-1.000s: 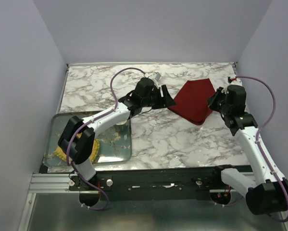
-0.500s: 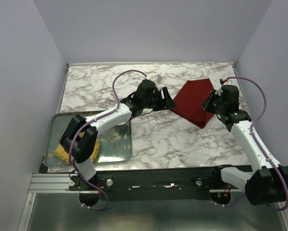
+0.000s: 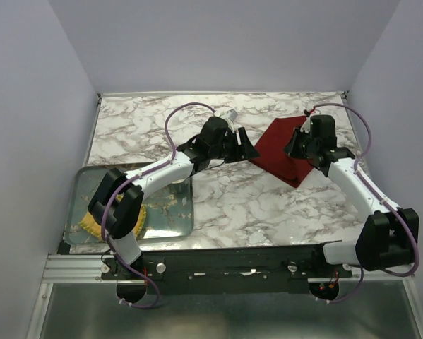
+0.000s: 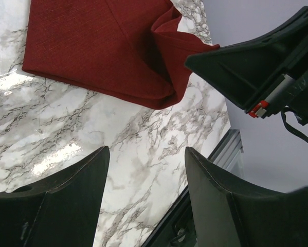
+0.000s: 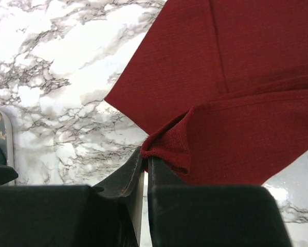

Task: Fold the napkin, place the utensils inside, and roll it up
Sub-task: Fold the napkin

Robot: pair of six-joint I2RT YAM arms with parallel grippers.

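**1. Napkin.** The napkin (image 3: 273,150) lies on the surface (image 3: 232,205) in its far right part, near the far right corner. It is folded to a rough diamond. One corner points to the far edge, one to the near edge and one to the left edge. A straight fold line crosses the top layer.

**2. Right claw.** The right claw (image 3: 294,147) is above the napkin, toward its right side, with its tips pointing left. It is narrow and grips a raised flap of the napkin. In the right wrist view the fingers (image 5: 125,180) stand almost together, with a corner of cloth pinched between their tips. The pinched cloth is lifted clear of the layer beneath and forms a peaked fold. The rest of the napkin lies flat on the surface.

**3. Left claw.** The left claw (image 3: 248,145) is wide and holds nothing. It is just beside the left corner of the napkin, with its tips pointing toward the cloth. In the left wrist view bare marble shows between the two fingers (image 4: 66,195). The napkin lies beyond the tips and apart from them. The right claw (image 4: 192,59) enters that view at the upper right, with the raised flap at its tip.

**4. Other items.** A tray (image 3: 80,185) sits at the near left corner of the surface. A yellow mat (image 3: 90,226) lies in it, partly under the left arm. A grey cup (image 3: 177,188) stands at the right side of the tray, partly hidden by the arm.
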